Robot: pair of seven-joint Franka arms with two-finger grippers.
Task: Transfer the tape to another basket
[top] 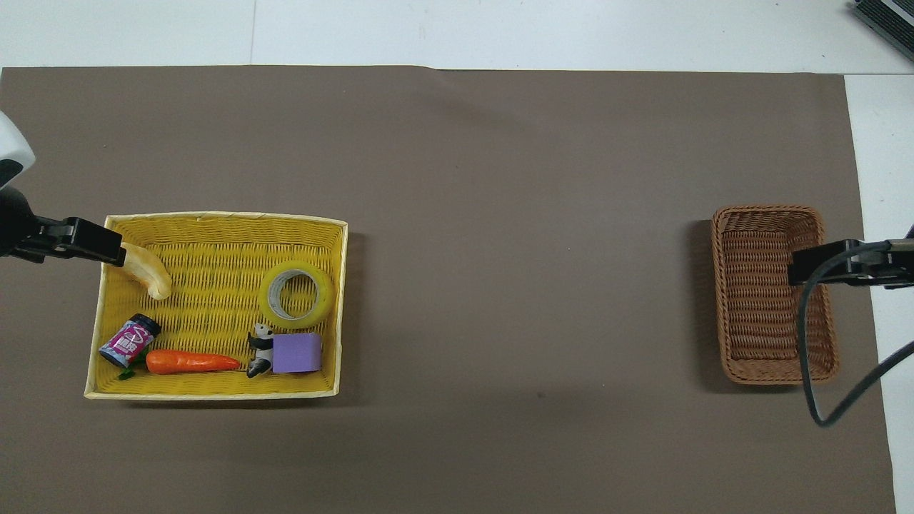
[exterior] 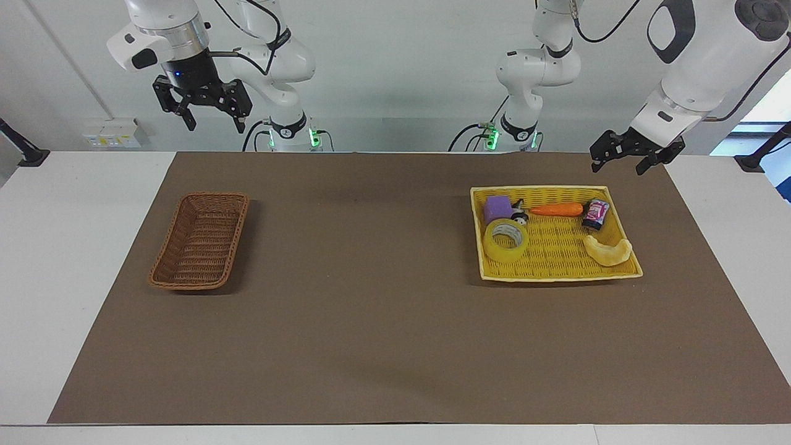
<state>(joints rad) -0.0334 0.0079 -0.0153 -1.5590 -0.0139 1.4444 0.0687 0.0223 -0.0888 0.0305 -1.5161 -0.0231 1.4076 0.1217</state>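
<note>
The tape point(exterior: 506, 240) is a yellow ring lying flat in the yellow tray point(exterior: 556, 277), at the tray's side toward the table's middle; it also shows in the overhead view point(top: 298, 294). The brown wicker basket point(exterior: 201, 240) stands empty toward the right arm's end of the table, and also shows in the overhead view point(top: 757, 321). My left gripper point(exterior: 620, 162) hangs open and empty in the air, above the tray's corner toward the left arm's end point(top: 107, 246). My right gripper point(exterior: 212, 120) is open, empty and raised high, over the wicker basket's edge point(top: 800, 265).
The yellow tray point(top: 228, 215) also holds a purple block point(exterior: 497, 208), a small panda figure point(exterior: 519, 216), a carrot point(exterior: 556, 210), a small can point(exterior: 596, 214) and a pale yellow crescent piece point(exterior: 609, 250). A brown mat point(exterior: 371, 309) covers the table.
</note>
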